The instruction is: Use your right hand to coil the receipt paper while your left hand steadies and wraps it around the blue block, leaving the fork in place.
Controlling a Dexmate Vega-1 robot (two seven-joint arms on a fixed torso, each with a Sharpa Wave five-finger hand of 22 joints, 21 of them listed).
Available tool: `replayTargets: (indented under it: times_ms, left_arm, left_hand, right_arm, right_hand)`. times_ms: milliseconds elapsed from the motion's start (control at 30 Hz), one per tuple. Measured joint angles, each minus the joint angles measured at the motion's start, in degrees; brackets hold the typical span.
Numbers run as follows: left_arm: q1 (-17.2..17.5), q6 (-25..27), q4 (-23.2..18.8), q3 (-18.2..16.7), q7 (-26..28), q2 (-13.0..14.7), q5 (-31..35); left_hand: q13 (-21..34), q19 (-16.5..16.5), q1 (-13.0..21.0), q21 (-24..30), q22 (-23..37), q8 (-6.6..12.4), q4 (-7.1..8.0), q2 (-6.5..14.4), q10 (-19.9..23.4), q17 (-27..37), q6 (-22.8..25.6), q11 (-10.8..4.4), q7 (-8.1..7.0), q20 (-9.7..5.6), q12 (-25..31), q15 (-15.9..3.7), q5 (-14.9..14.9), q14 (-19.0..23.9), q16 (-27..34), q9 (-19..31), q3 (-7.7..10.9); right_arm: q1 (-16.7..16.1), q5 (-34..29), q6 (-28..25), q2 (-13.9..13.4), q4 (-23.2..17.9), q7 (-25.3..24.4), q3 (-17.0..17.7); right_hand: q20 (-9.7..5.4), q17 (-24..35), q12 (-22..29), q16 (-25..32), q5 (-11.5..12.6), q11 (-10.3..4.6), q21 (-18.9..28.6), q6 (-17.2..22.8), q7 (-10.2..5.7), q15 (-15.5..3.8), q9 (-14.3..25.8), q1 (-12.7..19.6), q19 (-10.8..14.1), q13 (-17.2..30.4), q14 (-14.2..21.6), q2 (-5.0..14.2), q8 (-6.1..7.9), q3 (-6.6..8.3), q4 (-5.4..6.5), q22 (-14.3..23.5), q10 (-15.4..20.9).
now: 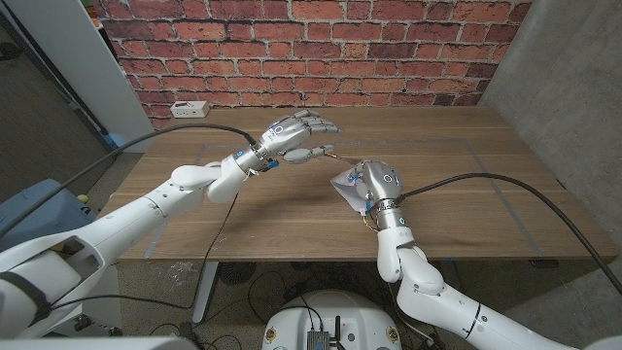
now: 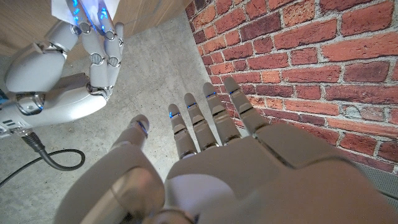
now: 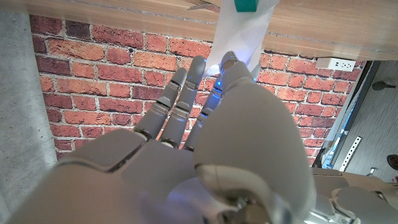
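Near the middle of the wooden counter point(image 1: 457, 209), toward its right half, the right hand point(image 1: 374, 185) sits over a crumpled white receipt paper point(image 1: 346, 185), its fingers point(image 3: 180, 102) nearly closed on the paper. They grip the sheet. A teal-blue block point(image 3: 247, 5) touches the paper strip beside those fingers. Toward the far edge, the left hand point(image 1: 296, 136) hovers above the counter with its fingers point(image 2: 205, 115) spread apart and nothing in them, near the paper but apart from it. A white power strip point(image 1: 190, 109) lies at the far left corner.
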Motion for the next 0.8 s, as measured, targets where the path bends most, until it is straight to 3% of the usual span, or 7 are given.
replayTargets:
  times_ms: [300,433,567,800]
  left_arm:
    - [0.1,2.59,-2.22,-0.57,-9.38,0.44,-2.57]
    - [0.21,3.89,-3.34,-0.9,-13.18,0.65,-3.55]
    - [0.33,5.65,-4.95,-1.25,-18.05,0.87,-4.57]
    - [0.16,9.53,-7.89,-1.49,-27.54,1.02,-5.27]
  left_hand:
    - [-0.17,3.93,0.75,0.96,0.07,0.45,-2.46,-0.75,1.01,-0.79,2.57,0.39,0.89,-0.26,0.45,-0.24,0.27,1.85,0.43,0.0,2.43]
    - [-0.17,6.52,1.75,2.11,0.28,0.45,-4.41,-1.6,1.31,-1.06,2.83,0.7,1.15,-0.34,0.45,-0.32,0.27,3.58,0.43,0.0,3.25]
    - [-0.4,11.14,5.89,4.08,0.54,0.45,-7.97,-2.45,2.42,-1.3,4.83,0.64,1.26,-0.74,0.45,-0.61,0.26,6.76,1.1,0.0,5.27]
    - [-0.44,16.84,16.32,6.31,0.17,1.07,-9.76,-1.45,3.77,-0.24,9.91,-0.53,0.14,-3.0,0.45,-1.04,0.55,8.77,2.51,0.0,7.05]
  right_arm:
    - [-0.72,-1.03,-3.06,-0.5,-1.66,4.78,-0.39]
    - [-0.76,-1.15,-4.75,-0.51,-2.24,7.06,-0.66]
    - [-0.54,-1.19,-6.75,-0.47,-2.7,9.65,-1.06]
    - [0.4,-1.01,-9.39,-0.48,-2.94,13.12,-1.72]
  right_hand:
    - [0.29,-0.58,0.0,-1.4,0.0,-0.41,0.0,0.4,-0.4,0.19,0.0,0.0,-0.32,-0.17,-0.19,0.0,-0.44,0.0,0.0,-0.17,0.01]
    - [0.28,-0.58,0.0,-1.83,0.0,-0.41,0.0,0.4,-0.4,0.19,0.0,0.0,-0.94,-0.41,-0.18,0.0,-0.44,0.21,0.21,-0.17,0.01]
    - [0.28,-0.58,0.0,-2.1,0.0,-0.45,-0.01,0.4,-0.4,0.19,0.0,0.0,-0.93,-0.44,-0.18,0.0,-0.85,0.21,0.21,-0.17,-0.03]
    - [0.6,-0.58,0.0,-3.09,0.0,-0.82,-0.01,0.4,-0.4,0.19,0.0,0.0,-1.25,-0.7,-0.18,0.0,-0.96,0.2,0.21,-0.17,-0.4]
